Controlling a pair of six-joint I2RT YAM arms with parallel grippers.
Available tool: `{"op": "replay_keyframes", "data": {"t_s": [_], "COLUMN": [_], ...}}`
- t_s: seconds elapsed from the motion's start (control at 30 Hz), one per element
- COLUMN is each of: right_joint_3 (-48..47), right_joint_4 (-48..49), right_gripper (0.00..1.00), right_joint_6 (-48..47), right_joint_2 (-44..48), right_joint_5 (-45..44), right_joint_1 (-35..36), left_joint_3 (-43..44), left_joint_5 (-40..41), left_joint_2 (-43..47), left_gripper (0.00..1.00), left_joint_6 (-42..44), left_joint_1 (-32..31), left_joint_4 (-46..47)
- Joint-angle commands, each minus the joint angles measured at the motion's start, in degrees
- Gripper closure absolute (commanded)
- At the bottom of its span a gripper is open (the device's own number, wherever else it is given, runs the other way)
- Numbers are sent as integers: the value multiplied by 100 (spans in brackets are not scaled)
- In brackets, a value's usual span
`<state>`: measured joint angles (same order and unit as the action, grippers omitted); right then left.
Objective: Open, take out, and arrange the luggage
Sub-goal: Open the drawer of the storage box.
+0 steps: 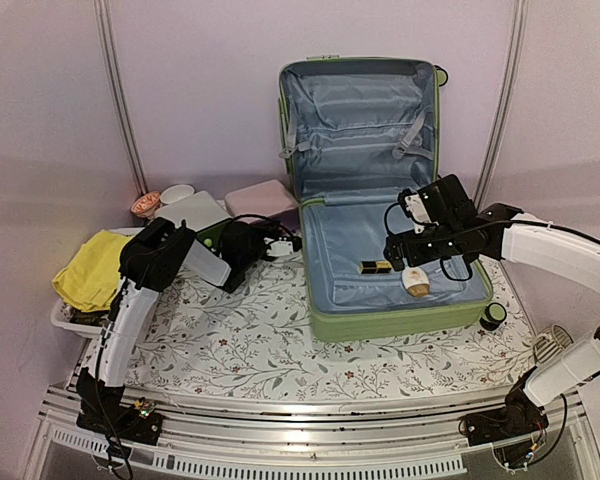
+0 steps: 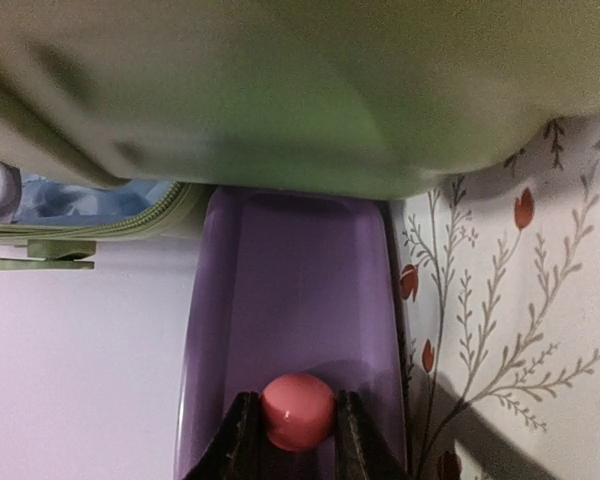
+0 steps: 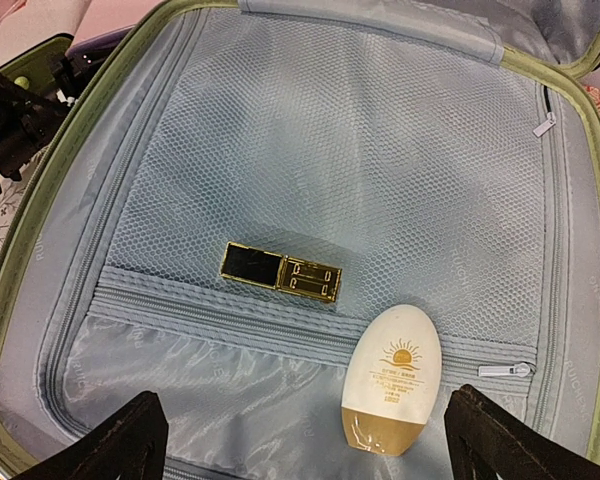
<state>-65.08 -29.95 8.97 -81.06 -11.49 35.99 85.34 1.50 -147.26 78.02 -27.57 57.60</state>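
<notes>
The light-green luggage (image 1: 400, 322) lies open on the table, its lid propped up against the back wall. Its grey-blue lining holds a white-and-gold sunscreen bottle (image 3: 390, 380) and a gold-and-black lipstick case (image 3: 280, 272). My right gripper (image 3: 305, 425) hovers open and empty above the bottle, inside the luggage base (image 1: 408, 258). My left gripper (image 2: 297, 418) is shut on a small pink ball (image 2: 297, 408) over a purple tray (image 2: 290, 290), just left of the luggage shell (image 2: 280, 110). In the top view it (image 1: 280, 243) sits at the luggage's left wall.
A white basket (image 1: 68, 318) with a yellow cloth (image 1: 92, 268) stands at the left table edge. A small bowl (image 1: 146, 204), a white box (image 1: 195, 210) and a pale pink box (image 1: 260, 198) sit behind the left arm. A black round piece (image 1: 493, 316) lies by the luggage's front right corner.
</notes>
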Motion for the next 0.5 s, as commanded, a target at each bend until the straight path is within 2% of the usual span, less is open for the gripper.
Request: {"op": "replay_keyframes", "data": {"t_s": [0.0,0.1,0.47], "right_joint_3": [-73,-112,-173], "right_joint_4": [4,3,20], "right_gripper": [1,1,1], "right_joint_6": [-25,-18,8], "right_joint_2": [58,26,-65], "right_joint_5": [-65,-48,65], "right_joint_1": [5,5,4], "left_joint_3": [83,-154,-1207], "left_joint_5": [153,100,95], "left_joint_2": [-129,-16,565], "left_gripper": [94,100,100], "left_joint_6": [52,73,186], "left_joint_1": [7,5,-71], "left_joint_4": [-132,10,772]}}
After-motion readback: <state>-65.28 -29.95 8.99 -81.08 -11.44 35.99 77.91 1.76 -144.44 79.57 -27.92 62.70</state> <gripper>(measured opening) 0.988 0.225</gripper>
